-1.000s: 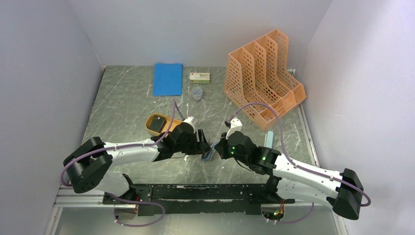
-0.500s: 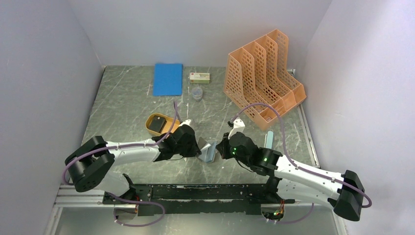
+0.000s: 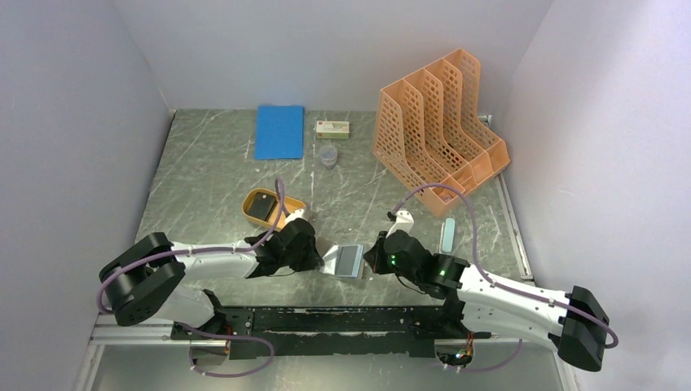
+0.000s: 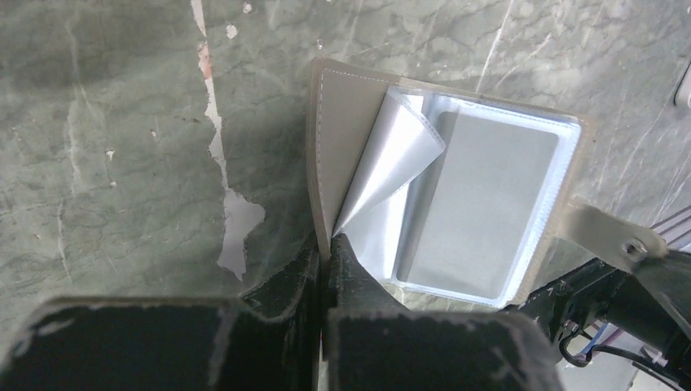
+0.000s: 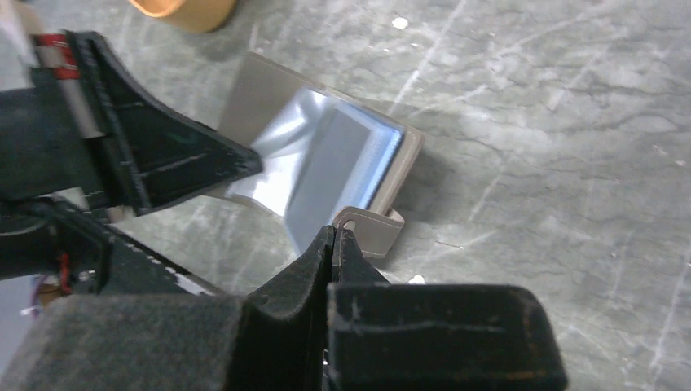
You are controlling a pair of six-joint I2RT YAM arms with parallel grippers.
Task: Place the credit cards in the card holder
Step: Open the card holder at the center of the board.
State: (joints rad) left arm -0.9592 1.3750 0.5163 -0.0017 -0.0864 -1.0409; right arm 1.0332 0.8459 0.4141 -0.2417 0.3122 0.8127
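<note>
- Card holder point(image 3: 351, 261): lies open and flat on the surface point(image 3: 212, 179), near the orange tray point(image 3: 247, 208), on the side of the tray toward the arm bases and between the two arms.
- Left fingers point(image 4: 363, 285): pressed together on the edge of the cover point(image 4: 322, 163), on the side of the holder facing the orange tray.
- Right fingers point(image 5: 297, 269): pressed together on the closing tab point(image 5: 371, 225), at the side of the holder away from the orange tray.
- Clear pockets point(image 4: 481, 204): exposed, with one leaf curled up at its corner. Only a flat grey panel shows through them, and no dark card is visible inside.
- Credit card point(image 3: 261, 205): one dark card rests inside the orange tray, untouched. Whether others lie beneath it cannot be told.
- Progress, as a judgement: the holder is opened and held taut from both sides, so preparation looks complete and loading has not begun.
- Outstanding: one arm must let go, fetch a card from the orange tray and slide it into a pocket. The same applies to every remaining card.
- Risk noted: the curled leaf may block a pocket mouth once the tension is released.
</note>
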